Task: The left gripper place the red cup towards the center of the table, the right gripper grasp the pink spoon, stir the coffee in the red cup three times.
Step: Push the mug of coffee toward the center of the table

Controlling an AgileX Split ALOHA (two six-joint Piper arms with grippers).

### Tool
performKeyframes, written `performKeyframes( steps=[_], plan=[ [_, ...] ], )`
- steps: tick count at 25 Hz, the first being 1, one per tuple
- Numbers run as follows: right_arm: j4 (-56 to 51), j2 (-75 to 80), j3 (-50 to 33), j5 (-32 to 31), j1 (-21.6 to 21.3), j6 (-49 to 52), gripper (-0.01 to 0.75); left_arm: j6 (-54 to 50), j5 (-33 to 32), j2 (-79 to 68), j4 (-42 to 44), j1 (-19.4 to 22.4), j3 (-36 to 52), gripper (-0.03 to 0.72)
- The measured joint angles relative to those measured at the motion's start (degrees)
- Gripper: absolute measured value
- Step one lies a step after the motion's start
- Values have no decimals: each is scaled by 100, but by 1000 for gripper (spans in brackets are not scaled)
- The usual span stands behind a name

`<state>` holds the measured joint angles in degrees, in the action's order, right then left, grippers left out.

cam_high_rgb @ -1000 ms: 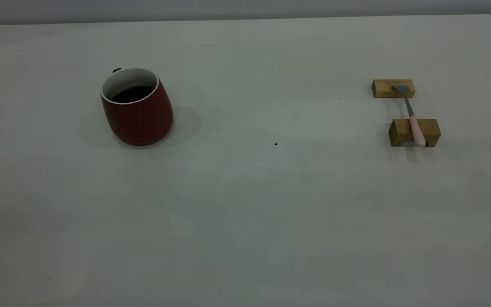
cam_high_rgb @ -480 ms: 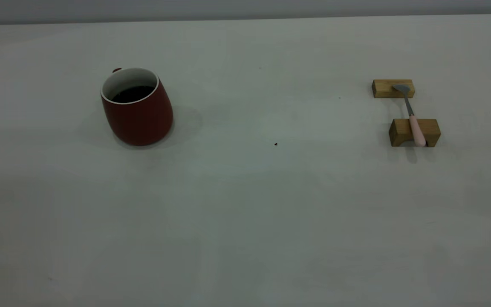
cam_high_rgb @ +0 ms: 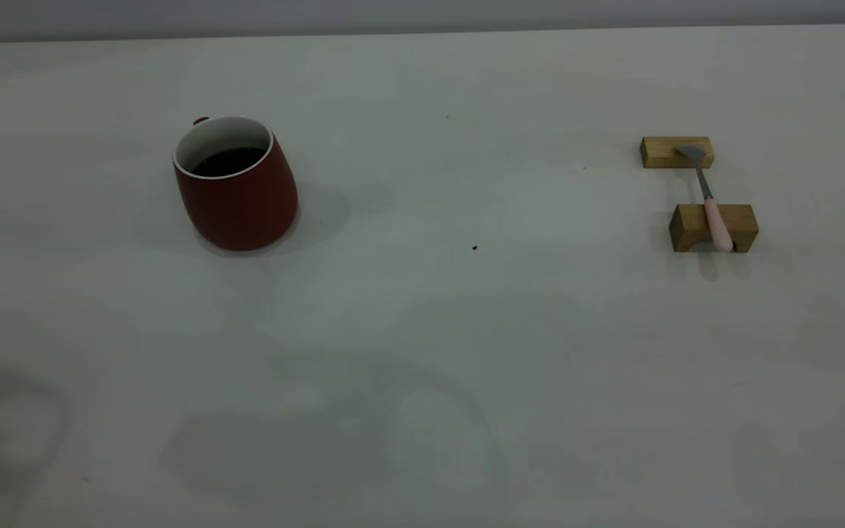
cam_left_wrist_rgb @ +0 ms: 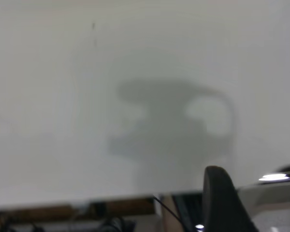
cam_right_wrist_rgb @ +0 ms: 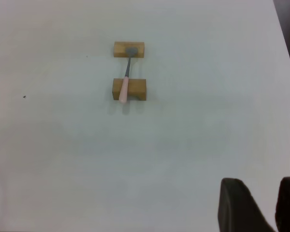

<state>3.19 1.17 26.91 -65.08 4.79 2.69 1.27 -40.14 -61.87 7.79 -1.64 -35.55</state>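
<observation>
Outside, from the exterior view, neither arm shows; only soft grey shadows lie on the near part of the table (cam_high_rgb: pixel 422 330). The red cup (cam_high_rgb: pixel 238 192) stands upright on the left side, well away from the middle, with dark coffee (cam_high_rgb: pixel 227 160) inside its white wall and a bit of its handle peeking out behind the rim. Far to the right, the pink spoon (cam_high_rgb: pixel 708 202) lies across two tan wooden blocks (cam_high_rgb: pixel 713 227): its grey bowl rests on the farther block and its pink handle sits on the nearer one, its end jutting out past that block's front. A tiny dark speck (cam_high_rgb: pixel 474 248) sits on the table between the cup and the spoon.

From the left wrist view, the left gripper (cam_left_wrist_rgb: pixel 261 203) is over bare tabletop, casting a looped shadow; one dark finger (cam_left_wrist_rgb: pixel 221 198) shows and the edge of another, with a gap between them, so the fingers stand apart and hold nothing. The cup is out of this view.

From the right wrist view, the right gripper (cam_right_wrist_rgb: pixel 268 205) is above the table, well apart from the spoon (cam_right_wrist_rgb: pixel 125 82) on its blocks (cam_right_wrist_rgb: pixel 129 89). Its two dark fingers (cam_right_wrist_rgb: pixel 237 205) are slightly apart and hold nothing.
</observation>
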Motion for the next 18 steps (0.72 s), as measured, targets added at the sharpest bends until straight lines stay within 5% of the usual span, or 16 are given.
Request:
performKeyframes(
  steps=[6,18],
  plan=[
    [0,0,0,0,0,0,238,869,990,-1821,93,0,-456,425],
    [0,0,0,0,0,0,238,3621,1225,-5005,97,0,-2823,425]
  ],
)
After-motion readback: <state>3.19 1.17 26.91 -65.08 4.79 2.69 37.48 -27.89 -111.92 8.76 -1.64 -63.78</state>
